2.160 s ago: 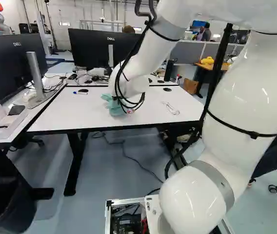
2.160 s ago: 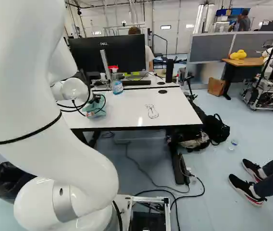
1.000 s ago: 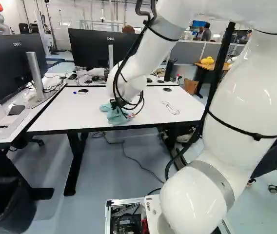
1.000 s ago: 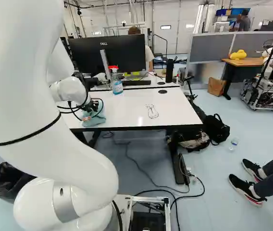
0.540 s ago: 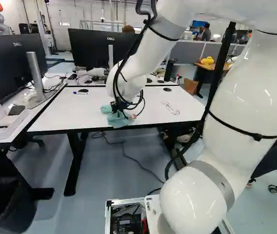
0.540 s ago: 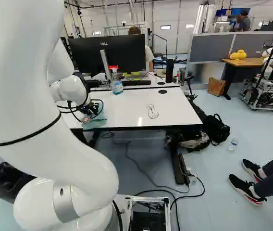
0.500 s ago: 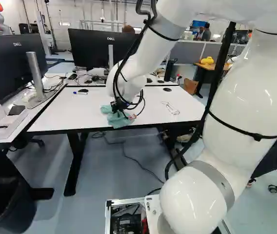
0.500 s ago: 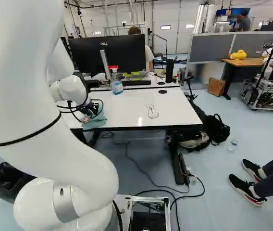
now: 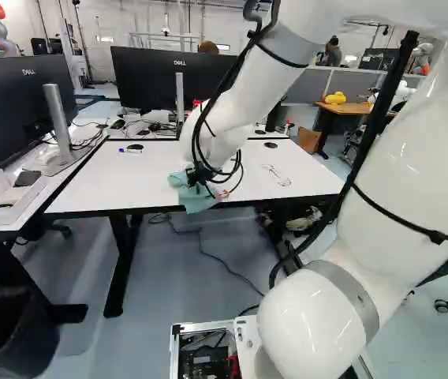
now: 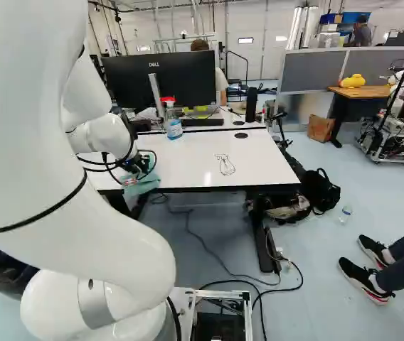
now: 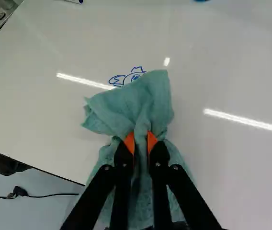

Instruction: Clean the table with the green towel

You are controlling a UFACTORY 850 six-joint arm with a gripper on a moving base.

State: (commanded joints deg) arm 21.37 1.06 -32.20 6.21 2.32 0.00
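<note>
Left base view: the white arm [image 9: 287, 47], upper rt of the frame, reaches down to a white table [image 9: 90, 185] at center. Its black gripper [image 9: 196, 175] is low over the near edge of the tabletop w/ the green towel [image 9: 196, 199] beneath it, the cloth lapping onto that edge. A line drawing [image 9: 275, 175] sits on the surface to the rt; a marker [image 9: 130, 151] lies at the far left part of the table, nr a black disc [image 9: 135, 147]. Monitors [image 9: 165, 79] stand upper ctr and left; a dark bin [image 9: 11, 332] fills the lower left corner.

Right base view: gripper and cloth are left of ctr, at the table's near edge. A spray bottle [image 10: 173, 124] w/ a red top stands upper ctr by the far edge. Another robot [image 10: 397, 121] is at far rt, a black bag [image 10: 321, 190] on the floor rt of the table.

Wrist view: the two fingers, orange pads [image 11: 130, 142] showing, pinch a fold of the towel btwn them; the rest spreads ahead of and under the gripper, on the tabletop. A blue sketch [image 11: 126, 78] shows just past the cloth's far end, partly hidden by it.
</note>
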